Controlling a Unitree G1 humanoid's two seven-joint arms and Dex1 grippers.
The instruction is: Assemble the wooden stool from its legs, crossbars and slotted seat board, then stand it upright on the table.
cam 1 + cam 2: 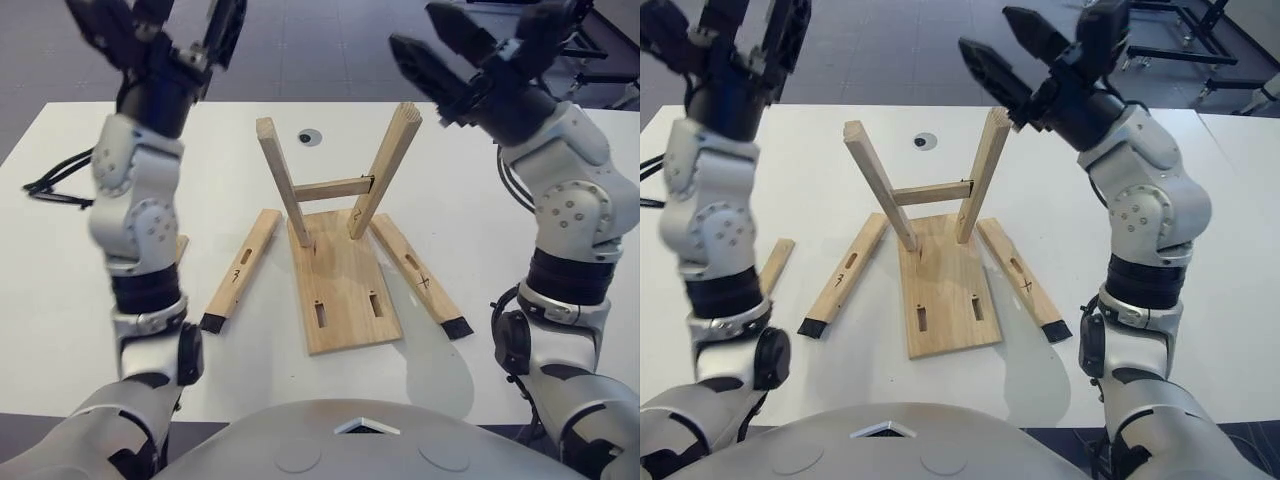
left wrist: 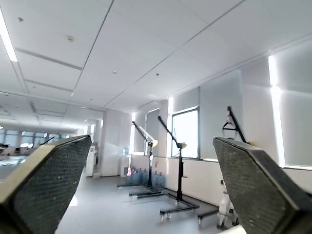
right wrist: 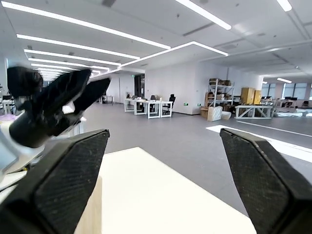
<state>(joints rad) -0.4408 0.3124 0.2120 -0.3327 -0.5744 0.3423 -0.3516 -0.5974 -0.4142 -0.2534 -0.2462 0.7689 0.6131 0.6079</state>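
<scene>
Far left over the white table (image 1: 60, 300), dark cables (image 1: 55, 185) loop out from the left arm. The left gripper (image 1: 160, 25) hangs high above the far left part of the table, holding nothing. In the left wrist view its 2 fingers (image 2: 48, 180) stand wide apart.

A short wooden piece (image 1: 775, 262) lies flat just right of the left arm, partly hidden by it. Next comes the left loose leg (image 1: 240, 268), flat on the table, slanting from far right to near left, with a black tip at its near end. It lies just beside the left edge of the seat board (image 1: 345, 295).

The seat board lies flat in the middle of the table, with 2 slots bare at its near end. At its far end 2 legs stand in it. The left standing leg (image 1: 285, 180) tilts left and the right standing leg (image 1: 385, 170) tilts right. 1 crossbar (image 1: 333, 188) joins them partway up. Beyond them a small round hole (image 1: 308, 137) shows in the tabletop.

The right loose leg (image 1: 420, 275) lies flat just beside the board's right edge, its black tip near right. The right gripper (image 1: 445, 50) is high above the far right of the table, near the top of the right standing leg but apart from it, spread wide and holding nothing.
</scene>
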